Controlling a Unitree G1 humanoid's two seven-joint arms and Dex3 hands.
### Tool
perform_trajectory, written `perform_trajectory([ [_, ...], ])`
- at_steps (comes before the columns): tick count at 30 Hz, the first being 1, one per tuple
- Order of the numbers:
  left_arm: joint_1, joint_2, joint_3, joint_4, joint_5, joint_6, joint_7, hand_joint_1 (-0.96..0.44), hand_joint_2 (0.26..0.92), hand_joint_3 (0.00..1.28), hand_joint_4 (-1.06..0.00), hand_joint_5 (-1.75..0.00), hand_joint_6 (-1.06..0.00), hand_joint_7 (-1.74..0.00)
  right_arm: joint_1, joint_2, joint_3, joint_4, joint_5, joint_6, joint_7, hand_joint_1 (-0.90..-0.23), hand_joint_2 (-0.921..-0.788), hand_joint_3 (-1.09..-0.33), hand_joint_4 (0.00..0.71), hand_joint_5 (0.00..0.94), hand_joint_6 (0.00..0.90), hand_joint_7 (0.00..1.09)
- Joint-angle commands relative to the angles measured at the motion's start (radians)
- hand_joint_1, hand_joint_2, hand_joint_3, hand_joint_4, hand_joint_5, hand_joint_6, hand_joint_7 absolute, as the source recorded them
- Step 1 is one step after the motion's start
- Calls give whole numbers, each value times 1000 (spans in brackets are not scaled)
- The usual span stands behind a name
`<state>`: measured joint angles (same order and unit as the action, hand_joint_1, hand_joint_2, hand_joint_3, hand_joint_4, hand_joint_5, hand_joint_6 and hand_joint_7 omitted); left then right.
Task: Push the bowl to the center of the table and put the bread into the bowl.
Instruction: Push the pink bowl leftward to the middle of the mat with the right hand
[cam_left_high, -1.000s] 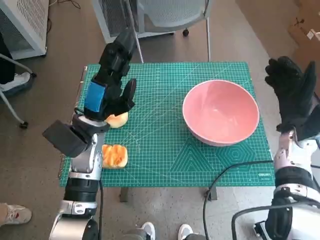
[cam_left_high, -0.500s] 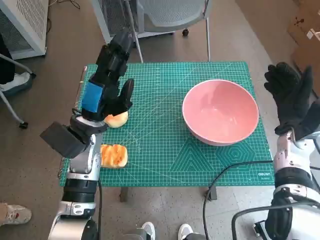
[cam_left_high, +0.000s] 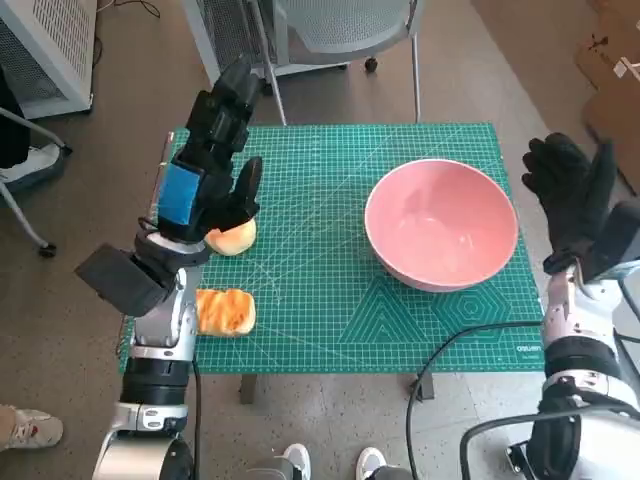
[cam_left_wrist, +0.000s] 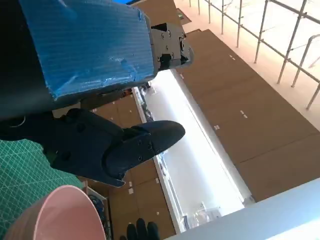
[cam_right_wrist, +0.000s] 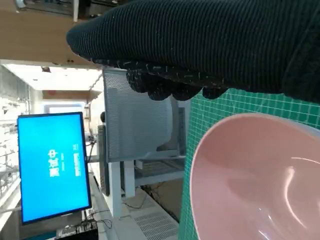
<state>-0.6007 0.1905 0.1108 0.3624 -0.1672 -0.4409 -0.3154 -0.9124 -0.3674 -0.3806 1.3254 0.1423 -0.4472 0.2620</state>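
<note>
green cutting mat is covering the desk (cam_left_high: 330, 330); pink plastic bowl (cam_left_high: 441, 224) is sitting right of centre, unpushed, empty; both golden bread rolls (cam_left_high: 225, 310) are lying at left; left hand (cam_left_high: 215, 165) and right hand (cam_left_high: 575, 195) are hovering spread, holding nothing.

There is one pink bowl (cam_left_high: 441, 223) on the tabletop (cam_left_high: 330, 300), toward three o'clock. There are two pieces of bread: one rounded bun (cam_left_high: 232, 237) toward nine o'clock and one orange-brown ridged loaf (cam_left_high: 226, 311) toward eight o'clock. One green cutting mat (cam_left_high: 300, 190) covers the tabletop. There are two robot hands: one left robot hand (cam_left_high: 205, 175) with blue tape at about ten o'clock and one gloved right robot hand (cam_left_high: 572, 200) at three o'clock, past the mat's edge. One black cable (cam_left_high: 450, 345) crosses the tabletop's edge near five o'clock. One chair (cam_left_high: 335, 30) stands at twelve o'clock. Four shoes show on the floor: two (cam_left_high: 330, 463) at six o'clock, one (cam_left_high: 35, 430) at eight o'clock and one at about ten o'clock.
</note>
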Motion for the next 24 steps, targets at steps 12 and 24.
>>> perform_trajectory([
  [12,26,14,5,-45,2,18,1,-552,873,730,1,-62,1,-334,25,46,2,14,-19,18,-8,-621,-921,-702,247,1,388,10],
  [24,32,23,13,-52,-2,20,-5,-553,870,736,1,-63,1,-334,18,77,11,14,-33,16,-10,-607,-921,-721,251,3,384,6],
])
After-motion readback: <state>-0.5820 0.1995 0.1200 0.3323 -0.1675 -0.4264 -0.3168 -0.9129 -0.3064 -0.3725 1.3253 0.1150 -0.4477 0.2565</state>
